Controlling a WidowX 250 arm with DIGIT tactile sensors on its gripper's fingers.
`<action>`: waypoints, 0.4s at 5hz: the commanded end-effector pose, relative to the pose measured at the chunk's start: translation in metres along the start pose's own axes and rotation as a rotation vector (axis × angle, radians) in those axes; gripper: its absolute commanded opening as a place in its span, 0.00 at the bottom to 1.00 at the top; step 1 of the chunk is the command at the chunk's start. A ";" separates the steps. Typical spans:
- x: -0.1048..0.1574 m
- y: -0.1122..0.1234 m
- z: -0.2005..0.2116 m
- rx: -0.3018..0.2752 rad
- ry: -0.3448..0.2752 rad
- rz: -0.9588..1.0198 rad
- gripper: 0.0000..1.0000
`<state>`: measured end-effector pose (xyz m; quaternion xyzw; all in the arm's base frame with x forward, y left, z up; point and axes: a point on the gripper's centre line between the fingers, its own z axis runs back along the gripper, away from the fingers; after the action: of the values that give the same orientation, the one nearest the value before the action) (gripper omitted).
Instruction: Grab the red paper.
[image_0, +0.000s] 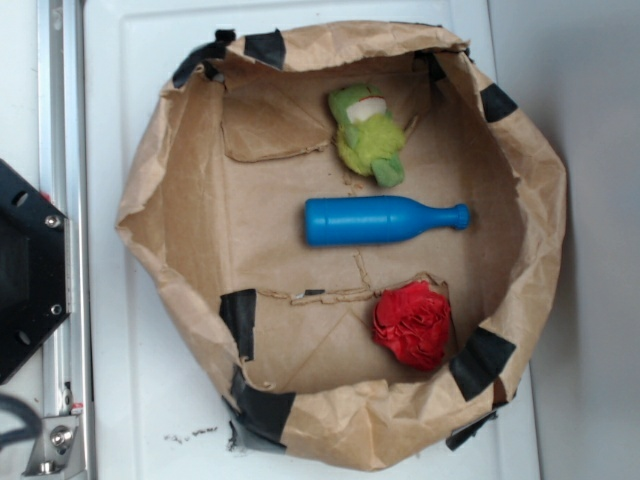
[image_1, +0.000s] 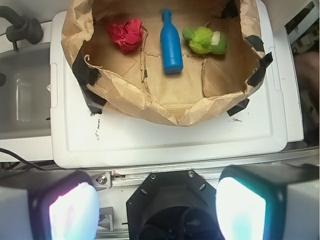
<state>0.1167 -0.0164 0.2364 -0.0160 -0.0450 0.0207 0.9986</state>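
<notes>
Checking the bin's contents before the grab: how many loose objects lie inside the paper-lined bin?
3. In the exterior view: the green plush toy at the top, the blue bottle lying across the middle, the red paper at the lower right. Nothing appears hidden.

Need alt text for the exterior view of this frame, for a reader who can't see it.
A brown paper enclosure patched with black tape sits on a white surface and holds three separate items: a red paper ball at lower right, a blue bottle lying on its side in the middle, and a green-yellow plush toy above it. No gripper appears in this view.
</notes>
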 end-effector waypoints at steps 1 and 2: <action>0.000 0.000 0.000 0.000 0.000 0.000 1.00; 0.031 -0.014 -0.012 -0.010 -0.003 0.020 1.00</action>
<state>0.1478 -0.0273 0.2161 -0.0195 -0.0244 0.0368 0.9988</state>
